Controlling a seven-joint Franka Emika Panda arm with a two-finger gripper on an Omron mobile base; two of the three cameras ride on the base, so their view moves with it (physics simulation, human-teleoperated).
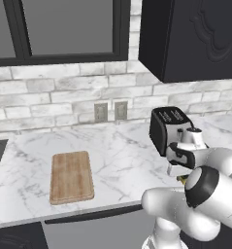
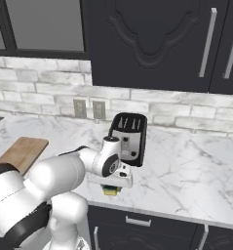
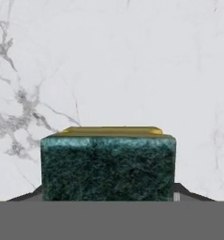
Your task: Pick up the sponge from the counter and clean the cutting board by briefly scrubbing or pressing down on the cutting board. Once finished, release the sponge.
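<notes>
I count one sponge [image 3: 108,164], one cutting board [image 1: 71,177], one toaster [image 1: 167,127] and two wall outlets [image 1: 110,111] on the brick backsplash. I take the toaster as my landmark. The sponge lies on the bench [image 1: 122,155] just in front of the toaster, near the bench's front edge; in the right base view I see a bit of its yellow body and green top [image 2: 109,190] under my hand. In the hand view its dark green scouring face sits square between the fingers [image 3: 179,191], with a strip of yellow showing behind it. The dark finger tips stand right at both sides of the block, so I read the gripper [image 3: 108,194] as clamped on the sponge, which rests on the marble.

The cutting board lies flat on the bench well to the left of the toaster, apart from the sponge, and its wooden face is bare. The toaster has two slots on top, and I cannot tell whether anything is in them. Its black body stands just behind my wrist. My own white forearm [image 1: 205,185] crosses in front of the sponge in the left base view and hides most of it. Dark wall cabinets [image 2: 152,44] hang above the toaster, and a dark-framed window [image 1: 64,29] sits up to its left
</notes>
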